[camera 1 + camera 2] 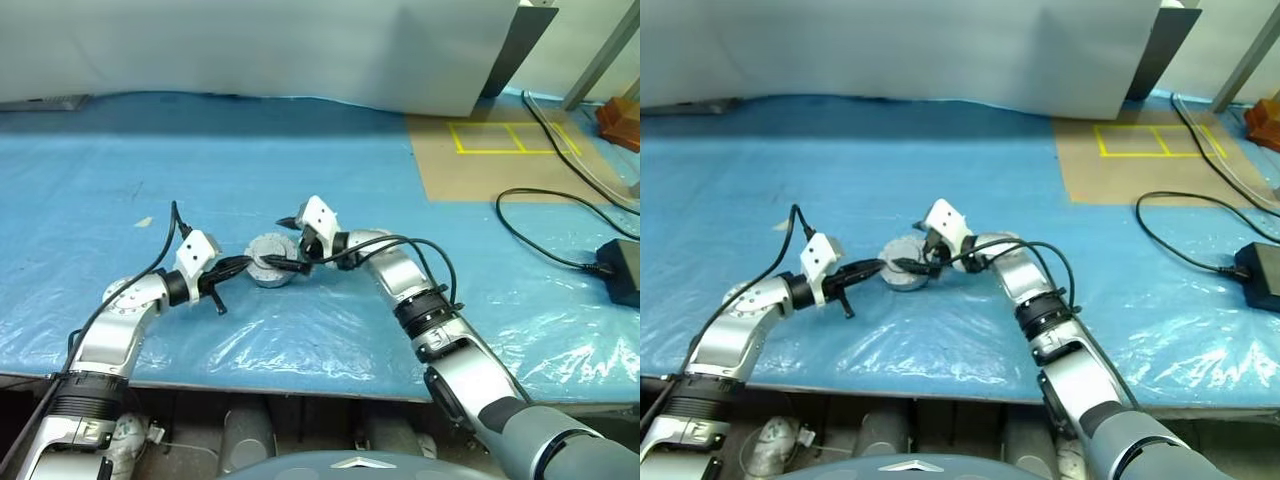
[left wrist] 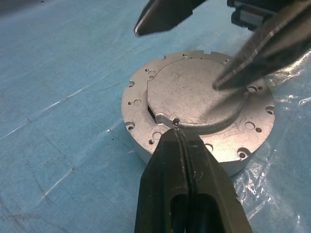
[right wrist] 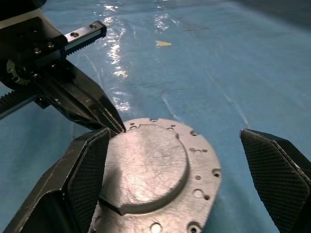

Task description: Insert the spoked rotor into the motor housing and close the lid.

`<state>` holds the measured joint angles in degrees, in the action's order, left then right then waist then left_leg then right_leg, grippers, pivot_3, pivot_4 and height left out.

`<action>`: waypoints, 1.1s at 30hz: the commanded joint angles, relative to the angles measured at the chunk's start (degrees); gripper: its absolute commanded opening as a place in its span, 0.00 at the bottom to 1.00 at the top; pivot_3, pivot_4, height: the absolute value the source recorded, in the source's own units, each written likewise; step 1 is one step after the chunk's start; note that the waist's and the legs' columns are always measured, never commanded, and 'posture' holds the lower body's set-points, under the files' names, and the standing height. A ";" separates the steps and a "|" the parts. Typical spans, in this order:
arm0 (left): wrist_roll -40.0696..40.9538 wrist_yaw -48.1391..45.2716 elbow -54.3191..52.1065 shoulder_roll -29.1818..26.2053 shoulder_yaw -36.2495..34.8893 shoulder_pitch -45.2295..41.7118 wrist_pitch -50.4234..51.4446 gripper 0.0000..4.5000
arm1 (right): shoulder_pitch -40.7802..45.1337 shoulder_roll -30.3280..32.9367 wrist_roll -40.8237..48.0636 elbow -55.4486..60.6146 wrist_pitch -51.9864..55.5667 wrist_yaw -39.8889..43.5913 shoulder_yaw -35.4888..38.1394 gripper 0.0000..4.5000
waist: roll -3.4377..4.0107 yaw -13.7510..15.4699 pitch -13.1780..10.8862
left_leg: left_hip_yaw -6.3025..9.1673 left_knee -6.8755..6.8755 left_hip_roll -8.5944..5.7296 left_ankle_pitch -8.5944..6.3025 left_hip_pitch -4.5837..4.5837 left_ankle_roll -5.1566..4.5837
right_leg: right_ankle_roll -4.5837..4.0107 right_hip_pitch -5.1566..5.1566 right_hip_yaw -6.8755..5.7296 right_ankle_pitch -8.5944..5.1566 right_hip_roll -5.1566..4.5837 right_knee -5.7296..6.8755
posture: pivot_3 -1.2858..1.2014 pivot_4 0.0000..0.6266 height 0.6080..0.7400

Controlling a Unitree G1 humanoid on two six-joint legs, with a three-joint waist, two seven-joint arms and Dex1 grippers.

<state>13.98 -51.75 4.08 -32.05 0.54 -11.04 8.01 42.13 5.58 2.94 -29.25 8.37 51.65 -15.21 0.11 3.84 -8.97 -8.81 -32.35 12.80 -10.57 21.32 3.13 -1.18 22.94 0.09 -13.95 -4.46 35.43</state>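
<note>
Blue plastic sheeting covered the bench (image 1: 300, 150), w/ a brown board marked in yellow tape, a black cable and a black box well off beyond the right arm, and a white panel at the back. Both grippers met near mid-bench over the motor housing (image 2: 146, 141), which sat flat on the sheet. The lid (image 2: 194, 97) lay on top of the housing, seated in the recess of the top face, apparently flush though whether fully home can't be told. Spoked rotor: presumably already under the lid, as no windings or spokes were exposed, but that's a judgement only. Left gripper (image 2: 181, 145) had its jaws pressed together, holding nothing, tip touching or just short of the lid's near edge, approx. at the rim where lid meets housing. Right gripper (image 3: 175, 160) had its jaws wide apart, one finger over the top of the housing and lid, the other out past the far side, w/o clamping. In the right wrist view the left gripper's closed tip sat just beside the right gripper's near finger, at the housing edge. Task status, as judged: insert step looks done, lid placed, so nearly finished. Left to do, if anything: confirm the lid is pressed fully down and aligned w/ its notch, then back both grippers off w/o dragging the lid or nudging the housing.
</note>
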 commanded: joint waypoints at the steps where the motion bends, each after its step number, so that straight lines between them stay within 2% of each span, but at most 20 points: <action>1: -1.78 -0.74 1.26 0.49 3.37 0.92 1.51 0.00 | 3.28 2.03 4.24 0.67 4.51 1.36 4.73 1.00 | 0.00 0.15 0.00 | 0.00 0.01 0.00 0.00 0.00 0.00 | 0.00 0.01 0.00 0.00 0.01 0.00 | 0.52 0.24 1.00; 5: -2.07 -1.11 1.18 -0.06 3.32 1.76 1.01 0.00 | 3.84 5.94 10.91 -2.41 24.33 6.54 8.72 1.00 | 0.00 0.35 0.00 | -0.01 0.02 -0.03 0.00 0.01 0.00 | 0.01 -0.04 0.00 0.00 -0.01 -0.07 | 0.52 0.24 1.00; 9: -2.53 -0.57 3.02 -0.05 2.77 1.22 0.02 0.00 | -0.20 8.94 19.34 2.39 45.58 12.44 9.32 1.00 | 0.03 0.41 0.02 | -0.01 0.14 0.00 0.00 0.00 0.01 | 0.01 -0.08 -0.04 0.00 0.03 -0.19 | 0.52 0.24 1.00; 13: -2.53 -0.60 3.52 0.21 2.94 0.70 -0.35 0.00 | -2.40 7.61 22.77 6.04 54.11 9.59 10.23 1.00 | 0.26 0.27 0.11 | -0.02 0.21 0.04 0.01 -0.01 0.01 | 0.01 -0.02 -0.04 0.00 0.08 -0.19 | 0.52 0.24 1.00; 20: -2.77 -0.59 3.71 0.61 3.10 0.54 -0.53 0.00 | -1.37 1.83 22.22 1.73 53.19 1.07 12.81 1.00 | 0.26 0.30 0.11 | -0.12 0.18 0.00 0.00 -0.07 0.01 | 0.01 -0.02 0.04 -0.02 -0.01 -0.20 | 0.52 0.24 1.00; 27: -2.61 -0.24 2.72 0.78 3.06 1.38 -0.11 0.00 | -0.54 -2.64 19.92 -2.84 45.33 -6.97 14.20 1.00 | 0.32 0.13 0.20 | -0.20 0.26 0.01 0.00 -0.21 0.02 | 0.03 -0.06 0.11 -0.03 0.00 -0.23 | 0.52 0.24 1.00; 33: -2.68 -0.06 2.70 0.85 2.94 1.58 0.03 0.00 | 2.73 -4.60 22.66 -4.12 45.92 -7.30 16.33 1.00 | 0.34 0.22 0.19 | -0.23 0.38 0.01 0.00 -0.22 0.02 | 0.05 0.01 0.14 -0.04 -0.01 -0.22 | 0.52 0.24 1.00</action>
<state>13.17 -51.59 5.29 -31.35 0.63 -10.87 6.51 43.91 1.49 24.53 -33.11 53.99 44.18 0.53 0.45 4.06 -8.78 -9.04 -31.93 12.81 -10.57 21.11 3.15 -1.14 22.96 0.23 -14.00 -4.47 35.18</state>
